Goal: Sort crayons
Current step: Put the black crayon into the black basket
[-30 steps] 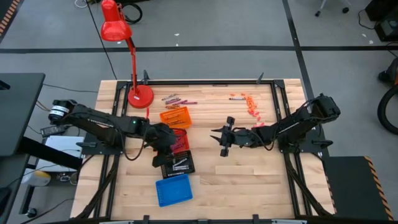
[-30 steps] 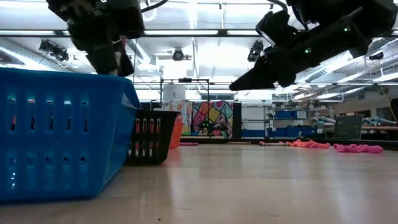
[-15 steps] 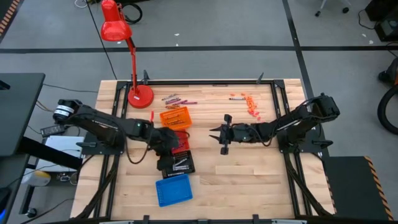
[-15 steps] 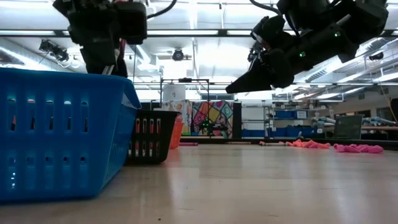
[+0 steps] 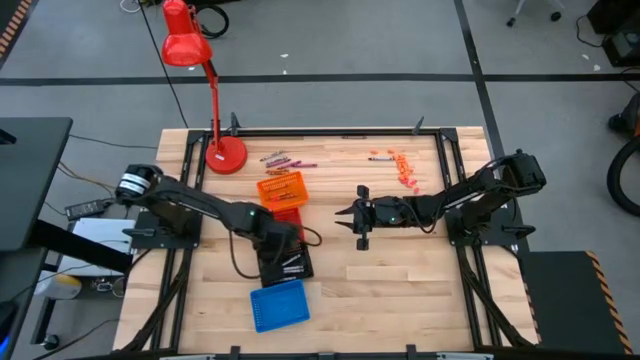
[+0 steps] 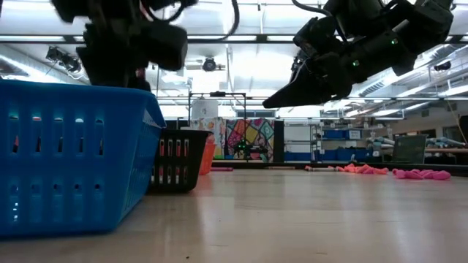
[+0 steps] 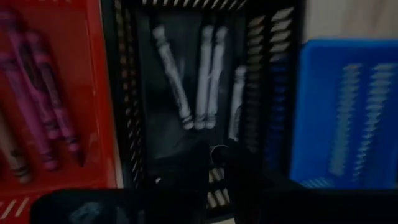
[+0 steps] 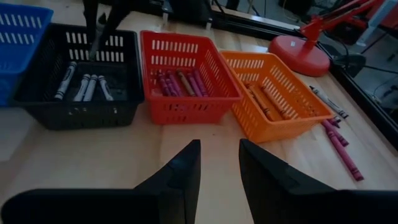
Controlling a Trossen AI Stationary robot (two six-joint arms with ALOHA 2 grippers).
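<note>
Pinching tool: the left gripper (image 5: 275,240) hangs over the black tray (image 8: 74,116) left of the table's middle; its fingers appear pressed on a held crayon (image 8: 95,41), grey-white.
Held stick's axis: roughly upright, tip down towards the tray floor, not touching it as far as I can tell.
Key relation: the tray lies straight below the held stick, so a drop needs only a release, I judge.
Already in tray: grey-white crayons (image 7: 205,78) lying flat, roughly parallel.
Waiting tool: the right gripper (image 8: 217,146) sits near the table's middle, fingers spread, empty.
Unsorted: a crayon (image 5: 403,168) by the far right corner, nearer the right arm; maroon crayons (image 5: 288,158) by the far edge.
</note>
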